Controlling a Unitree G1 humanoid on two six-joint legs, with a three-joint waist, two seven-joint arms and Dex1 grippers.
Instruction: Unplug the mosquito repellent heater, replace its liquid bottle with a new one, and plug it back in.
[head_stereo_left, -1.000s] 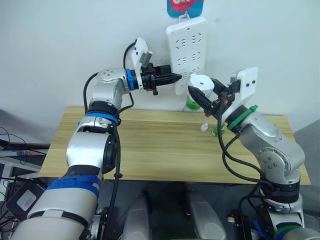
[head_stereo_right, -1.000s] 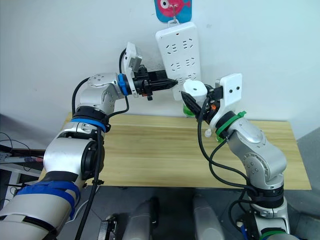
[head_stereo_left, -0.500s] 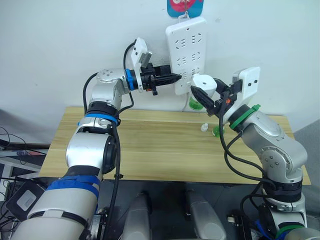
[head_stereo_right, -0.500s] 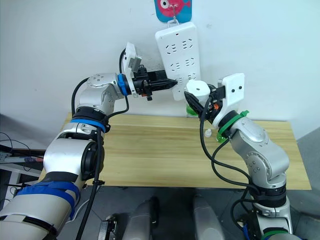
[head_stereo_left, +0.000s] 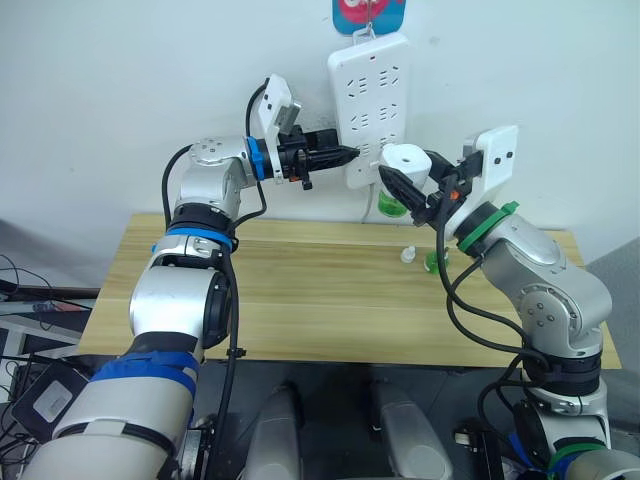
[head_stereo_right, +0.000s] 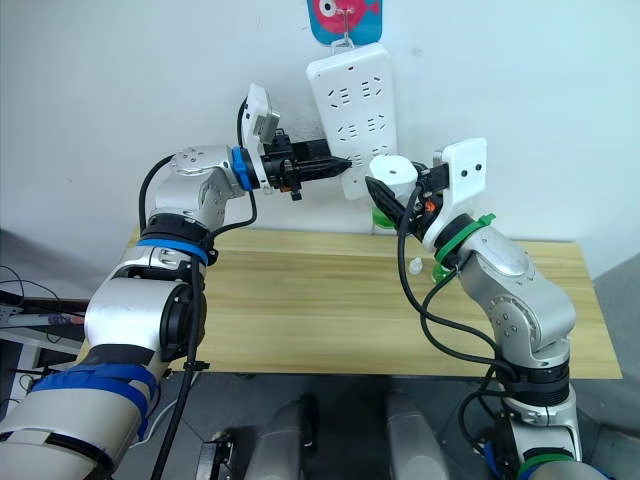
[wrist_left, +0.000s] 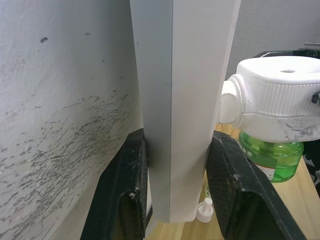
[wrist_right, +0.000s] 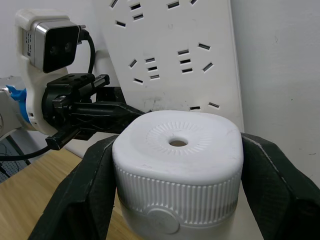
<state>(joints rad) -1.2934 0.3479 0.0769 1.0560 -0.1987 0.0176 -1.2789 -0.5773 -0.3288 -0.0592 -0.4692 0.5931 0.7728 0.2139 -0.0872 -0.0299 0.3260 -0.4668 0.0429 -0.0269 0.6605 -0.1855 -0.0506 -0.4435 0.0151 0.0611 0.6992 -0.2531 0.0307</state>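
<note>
The mosquito repellent heater (head_stereo_left: 405, 158) is a small white unit held up at the lower right face of the hanging white power strip (head_stereo_left: 370, 90). My right gripper (head_stereo_left: 400, 180) is shut on it. A green bottle (wrist_left: 270, 155) hangs under the heater. In the left wrist view the heater's round back (wrist_left: 228, 102) sits against the strip's face. My left gripper (head_stereo_left: 350, 153) is shut on the strip's lower left edge. A loose white pointed cap (head_stereo_left: 407, 255) lies on the table. Another green bottle (head_stereo_left: 436, 262) stands beside it, mostly hidden behind my right forearm.
The wooden table (head_stereo_left: 300, 300) stands against the white wall. The power strip hangs from a hook below a red and blue ornament (head_stereo_left: 370, 12) and tilts slightly. Cables loop off both arms.
My right gripper has barely moved the heater. The left gripper keeps its hold on the strip, whose lower end has swung a little.
</note>
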